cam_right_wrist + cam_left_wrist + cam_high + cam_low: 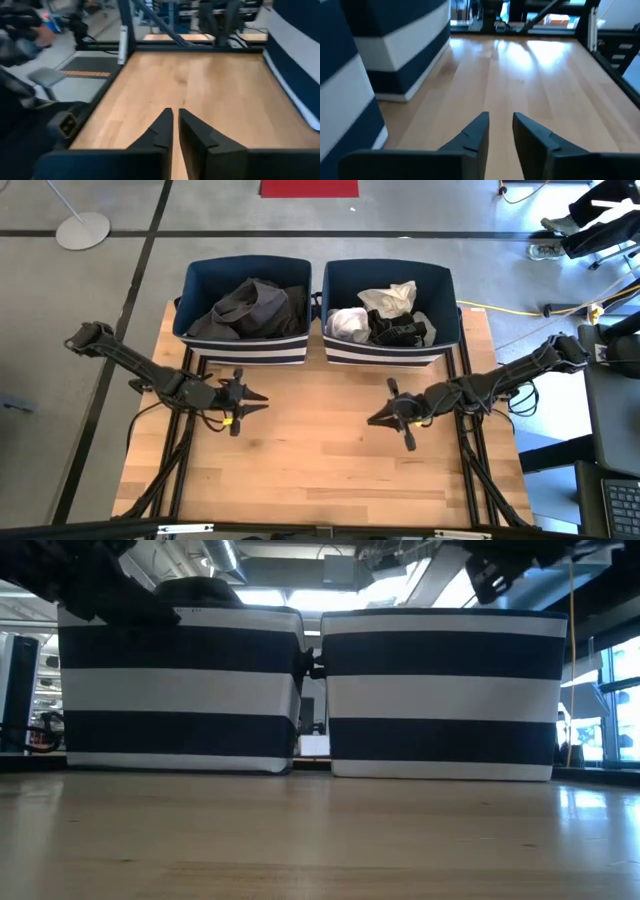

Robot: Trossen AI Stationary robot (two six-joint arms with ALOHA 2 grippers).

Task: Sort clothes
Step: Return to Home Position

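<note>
Evidently done with the sorting, or near enough. Can see no garment loose on the table. Find the clothes in two heaps at the table's far edge: dark grey and black pieces in the left bin, toward the table's far left; white pieces and a black one in the right bin, toward its far right.

Would expect light, limp, floppy handling, judging by the crumpled folds: sagging and trailing from any single pinch, hardly slippery, not breakable. Best taken at a raised fold or bunched ridge on top of a heap, pinching through a couple of layers rather than scraping at a flat patch. Lift well clear of the bin wall before carrying. Beware of hauling up a neighbouring piece along with the chosen one, given the tangled look of both heaps.

Above the table's left half, short of the far edge: left gripper, fingers slightly parted, holding nothing. Above the table's right half, a touch nearer the table's front: right gripper, fingers all but pressed together, likewise empty. Read both as still moving and closing, well apart from the clothes.
</note>
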